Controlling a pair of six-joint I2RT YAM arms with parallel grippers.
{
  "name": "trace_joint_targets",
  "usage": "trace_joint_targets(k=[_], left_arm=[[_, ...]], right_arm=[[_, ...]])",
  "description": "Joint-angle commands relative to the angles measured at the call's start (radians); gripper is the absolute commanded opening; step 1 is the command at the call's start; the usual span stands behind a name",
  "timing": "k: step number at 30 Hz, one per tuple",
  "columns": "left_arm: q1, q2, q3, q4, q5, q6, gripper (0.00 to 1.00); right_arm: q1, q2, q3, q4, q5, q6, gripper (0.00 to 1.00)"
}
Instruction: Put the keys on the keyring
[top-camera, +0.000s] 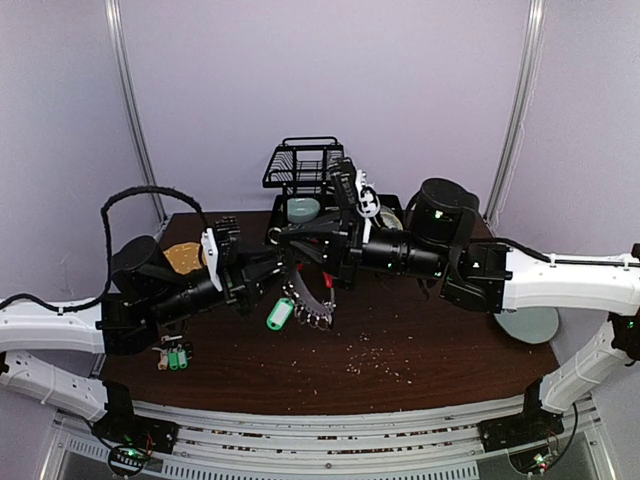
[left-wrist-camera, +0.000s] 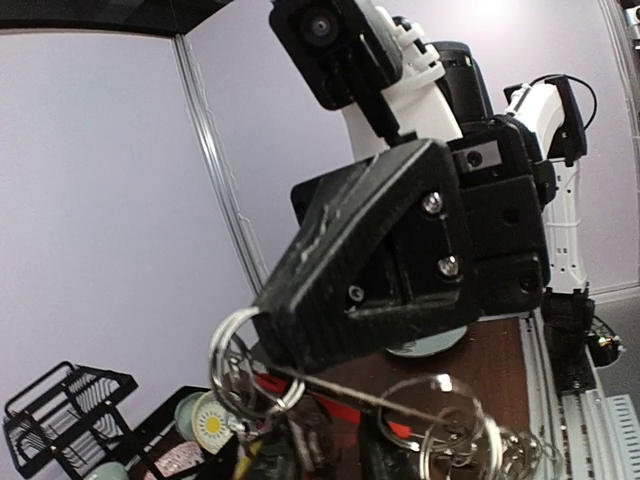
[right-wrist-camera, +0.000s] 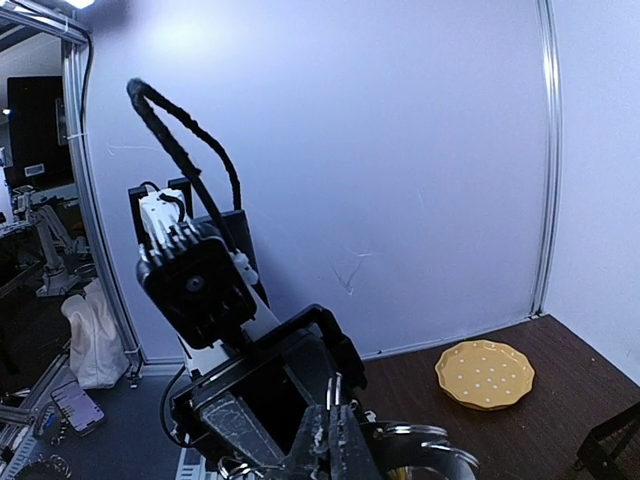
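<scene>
Top external | black rack (top-camera: 303, 163) behind keyring (top-camera: 308, 290) | crumbs (top-camera: 372, 362) on table (top-camera: 470, 345)

Left tool (top-camera: 272, 270) tip-to-tip with closed right tool (top-camera: 288, 240)

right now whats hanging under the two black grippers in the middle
A large metal keyring with a red sheathed arc, a green oblong tag and silver keys. Where it is held is covered.

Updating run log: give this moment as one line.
right gripper: shut on keyring | left gripper: at keyring, grip unclear | loose keys: on table
</scene>
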Motion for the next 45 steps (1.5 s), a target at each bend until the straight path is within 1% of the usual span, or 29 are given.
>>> trace_joint_targets(k=[1, 2, 3, 5, 8, 11, 13, 15, 17, 19, 20, 21, 23, 25, 27, 30, 31, 33, 34, 35, 37, 38, 45], left_arm=[[-0.013, -0.062, -0.029, -0.012, 0.065, 0.009, 0.29], [-0.013, -0.080, -0.038, -0.030, 0.063, 0.013, 0.34], [-0.013, -0.100, -0.045, -0.048, 0.052, 0.016, 0.42], [-0.013, -0.140, -0.054, -0.101, 0.044, 0.027, 0.51], [-0.011, -0.205, -0.052, -0.160, 0.024, 0.039, 0.59], [-0.008, -0.261, -0.049, -0.182, 0.038, 0.059, 0.66], [-0.003, -0.268, -0.033, -0.188, 0.074, 0.064, 0.67], [0.006, -0.241, -0.006, -0.183, 0.077, 0.038, 0.62], [0.022, -0.200, 0.033, -0.199, 0.073, 0.010, 0.46], [0.058, -0.153, 0.094, -0.236, 0.072, -0.035, 0.26], [0.080, -0.136, 0.114, -0.256, 0.090, -0.064, 0.18], [0.101, -0.104, 0.161, -0.301, 0.123, -0.082, 0.14], [0.115, -0.068, 0.203, -0.344, 0.188, -0.080, 0.12], [0.115, -0.062, 0.187, -0.310, 0.226, -0.082, 0.15], [0.115, -0.061, 0.169, -0.278, 0.222, -0.087, 0.16], [0.115, -0.048, 0.178, -0.274, 0.221, -0.082, 0.12], [0.115, -0.048, 0.178, -0.268, 0.226, -0.080, 0.13], [0.115, -0.049, 0.172, -0.250, 0.240, -0.077, 0.19], [0.115, -0.052, 0.167, -0.242, 0.251, -0.076, 0.20], [0.115, -0.054, 0.163, -0.233, 0.263, -0.074, 0.16], [0.115, -0.061, 0.151, -0.212, 0.287, -0.068, 0.02], [0.115, -0.066, 0.142, -0.201, 0.289, -0.068, 0.00], [0.115, -0.116, 0.087, -0.158, 0.297, -0.044, 0.00]], right_arm=[[-0.011, -0.024, -0.015, 0.109, 0.017, 0.003, 0.00], [-0.016, -0.030, -0.020, 0.102, 0.009, -0.001, 0.00], [-0.019, -0.035, -0.024, 0.097, -0.003, -0.007, 0.00], [-0.022, -0.044, -0.035, 0.094, -0.023, -0.015, 0.00], [-0.026, -0.048, -0.036, 0.084, -0.043, -0.022, 0.00], [-0.025, -0.046, -0.038, 0.083, -0.058, -0.023, 0.00], [-0.025, -0.043, -0.035, 0.081, -0.062, -0.023, 0.00], [-0.026, -0.043, -0.035, 0.082, -0.063, -0.024, 0.00], [-0.025, -0.043, -0.036, 0.084, -0.063, -0.024, 0.00], [-0.026, -0.042, -0.035, 0.083, -0.067, -0.023, 0.00], [-0.025, -0.042, -0.034, 0.081, -0.067, -0.022, 0.00], [-0.026, -0.043, -0.031, 0.078, -0.066, -0.023, 0.00], [-0.026, -0.044, -0.030, 0.073, -0.064, -0.024, 0.00], [-0.025, -0.046, -0.032, 0.073, -0.063, -0.026, 0.00], [-0.025, -0.043, -0.033, 0.078, -0.065, -0.024, 0.00], [-0.026, -0.038, -0.029, 0.078, -0.071, -0.025, 0.00], [-0.025, -0.038, -0.029, 0.077, -0.074, -0.028, 0.00], [-0.025, -0.038, -0.028, 0.072, -0.077, -0.032, 0.00], [-0.025, -0.038, -0.027, 0.070, -0.080, -0.036, 0.00], [-0.025, -0.038, -0.026, 0.069, -0.082, -0.039, 0.00], [-0.025, -0.039, -0.025, 0.069, -0.086, -0.042, 0.00], [-0.025, -0.038, -0.023, 0.069, -0.089, -0.044, 0.00], [-0.030, -0.048, -0.024, 0.011, -0.087, -0.072, 0.00]])
